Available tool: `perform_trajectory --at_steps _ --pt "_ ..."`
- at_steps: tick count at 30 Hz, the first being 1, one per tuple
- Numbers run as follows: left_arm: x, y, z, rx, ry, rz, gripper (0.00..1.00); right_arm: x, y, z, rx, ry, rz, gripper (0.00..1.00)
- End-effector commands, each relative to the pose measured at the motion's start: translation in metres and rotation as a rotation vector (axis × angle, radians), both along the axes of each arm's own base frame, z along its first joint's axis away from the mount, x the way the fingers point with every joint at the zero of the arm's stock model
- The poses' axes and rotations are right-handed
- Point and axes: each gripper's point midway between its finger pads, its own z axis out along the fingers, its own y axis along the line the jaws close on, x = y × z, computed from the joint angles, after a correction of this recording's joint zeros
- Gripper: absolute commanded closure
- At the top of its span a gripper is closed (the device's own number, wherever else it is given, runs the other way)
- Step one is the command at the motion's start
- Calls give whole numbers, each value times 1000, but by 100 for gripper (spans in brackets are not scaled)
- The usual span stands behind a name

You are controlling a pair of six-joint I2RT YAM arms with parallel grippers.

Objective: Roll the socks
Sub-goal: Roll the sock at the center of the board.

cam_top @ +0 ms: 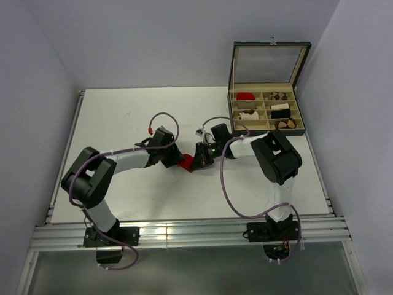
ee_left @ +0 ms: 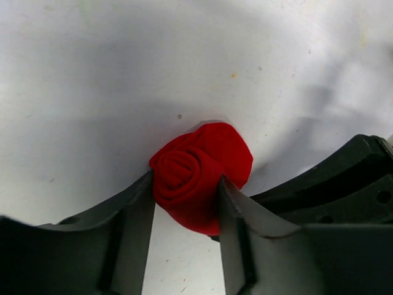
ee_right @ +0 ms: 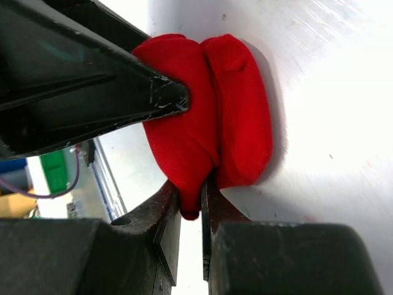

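Clamping the rolled red sock (ee_left: 199, 166) across its spiral end, the left gripper (ee_left: 184, 196) presses one finger against each flank of the roll. The right gripper (ee_right: 190, 200) is closed to a narrow slit on a loose flap of the same sock at the roll's lower edge. The sock lies on the white table (cam_top: 123, 117), near its middle, between the two wrists.

Being soft, light knit fabric, it probably yields under the pads and would tend to spring open if let go. The thick body of the roll offers the firmer hold, while the thin flap could slip out of a pinch. The cream sock cannot be picked out with certainty in any view.

At the far right corner stands a compartmented box (cam_top: 267, 131), its lid (cam_top: 269, 61) upright. The far left cell holds a red item (cam_top: 245, 96), and the far right cell holds brown-patterned bundles (cam_top: 279, 96). A black-and-white bundle (cam_top: 280, 113) fills the cell just nearer. The other contents are too small to tell.
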Motion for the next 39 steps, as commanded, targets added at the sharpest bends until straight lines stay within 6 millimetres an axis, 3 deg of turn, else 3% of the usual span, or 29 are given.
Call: perform_trajectory --at_steps 1,5,8,9,11,13,20,28,36,39 --pt "-3 10 -22 77 35 -21 56 1 -18 -3 -113 -33 -61 99" --pt "-5 3 -28 83 52 -72 60 11 -23 9 -156 -166 -114 72" --pt "-7 -1 -32 102 62 -113 60 19 -30 23 -237 -338 -165 57" --pt "-7 -3 -31 97 63 -123 60 24 -31 37 -248 -406 -183 56" --pt "-6 -5 -32 103 63 -142 60 24 -31 42 -319 -507 -191 50" --pt "-5 -7 -30 104 60 -161 60 36 -42 54 -412 -626 -270 48" --pt "-5 -11 -31 111 72 -198 60 29 -20 68 -506 -843 -212 46" --pt "-3 -15 -30 103 72 -208 59 15 1 32 -592 -877 -107 46" --pt "-2 -18 -29 99 71 -221 59 19 -1 1 -721 -912 -64 46" --pt "-2 -19 -28 93 65 -222 59 17 -5 -13 -753 -892 -41 51"
